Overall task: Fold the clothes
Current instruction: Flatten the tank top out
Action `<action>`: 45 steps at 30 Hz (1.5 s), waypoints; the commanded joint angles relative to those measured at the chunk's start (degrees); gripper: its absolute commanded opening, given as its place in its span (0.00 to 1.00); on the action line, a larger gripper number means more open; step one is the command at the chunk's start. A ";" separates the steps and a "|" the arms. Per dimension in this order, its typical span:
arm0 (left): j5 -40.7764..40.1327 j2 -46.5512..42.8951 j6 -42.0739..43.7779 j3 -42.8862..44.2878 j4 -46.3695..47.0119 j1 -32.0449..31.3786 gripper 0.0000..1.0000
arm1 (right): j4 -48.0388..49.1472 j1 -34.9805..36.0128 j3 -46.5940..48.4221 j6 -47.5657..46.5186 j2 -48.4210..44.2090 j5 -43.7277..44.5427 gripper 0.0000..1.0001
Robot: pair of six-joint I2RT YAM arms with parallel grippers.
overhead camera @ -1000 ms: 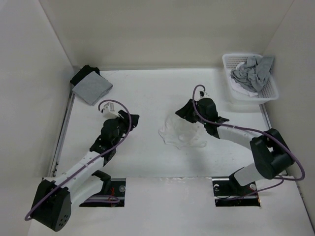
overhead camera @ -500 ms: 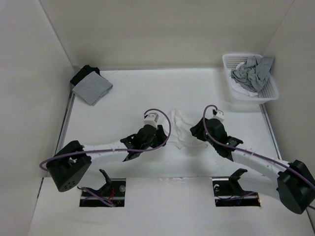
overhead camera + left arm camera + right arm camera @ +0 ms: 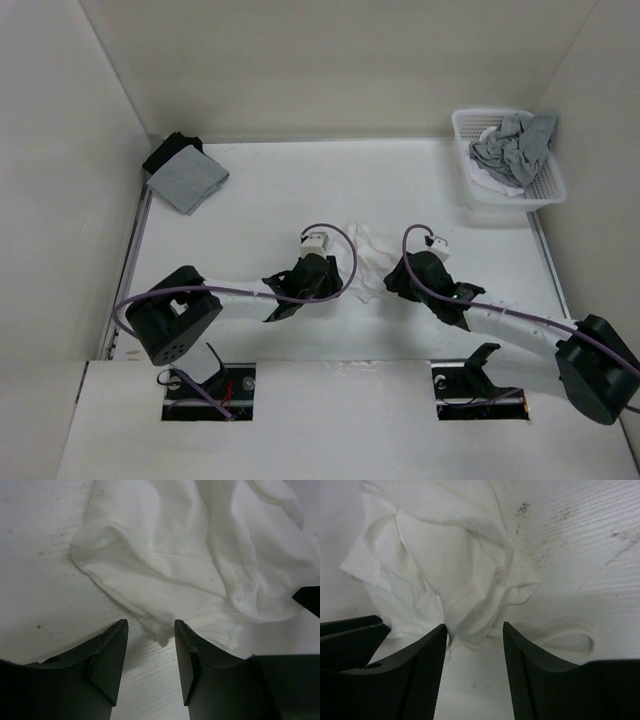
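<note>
Left fingers (image 3: pixel 115 645) stand spread, tips low over the table (image 3: pixel 40 580). A hem corner of the shirt (image 3: pixel 200 555) lies just ahead of the gap, and nothing is pinched. You will find the right fingers (image 3: pixel 432 650) spread likewise: a crumpled fold of the shirt reaches into the gap between the tips without being squeezed. Note one narrow strap (image 3: pixel 570 640) lying as a flat loop on the table beside the right-hand finger.

Table surface: white, finely grained, with scattered dark specks (image 3: pixel 522 507) visible in the wrist views.

In the top view, locate the two arm bases at dark cut-outs (image 3: pixel 208 385) in the near edge, each arm trailing a purple cable (image 3: pixel 335 235). The shirt lies bunched at mid-table, with one arm's wrist on each side of it.

At the far left corner, find a folded grey cloth (image 3: pixel 188 180) overlapping a black cloth (image 3: pixel 172 150), both close to the left wall. At the far right, a white perforated basket (image 3: pixel 490 198) holds crumpled grey garments (image 3: pixel 512 145), with a little white fabric showing beneath them.

Plain off-white walls (image 3: pixel 330 60) enclose the table on the left, far and right sides.
</note>
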 commanded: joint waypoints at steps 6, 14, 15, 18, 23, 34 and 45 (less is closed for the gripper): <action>0.44 1.71 -1.05 2.36 3.95 -0.53 0.20 | 5.95 0.02 5.83 -3.12 4.33 0.03 0.14; -1.23 -12.76 1.50 -1.42 2.64 3.68 0.02 | -6.95 5.55 11.27 -6.01 -11.48 5.04 0.07; -1.58 -16.53 2.11 -1.86 1.68 4.82 0.02 | -9.32 6.08 12.93 -6.71 -14.20 5.39 0.07; -3.33 -27.35 3.08 -1.95 -3.32 8.60 0.02 | -12.94 6.17 17.59 -8.74 -19.74 4.44 0.07; -2.64 -43.88 3.17 2.52 -11.76 15.11 0.02 | -13.39 7.31 24.98 -9.89 -23.45 -0.48 0.08; -5.71 -53.66 3.00 8.86 -17.41 10.46 0.02 | -12.34 20.67 30.27 -11.03 -21.35 -0.05 0.11; -2.55 -36.44 1.24 13.51 -4.84 10.90 0.02 | -8.99 9.34 27.00 -12.61 -17.47 3.02 0.08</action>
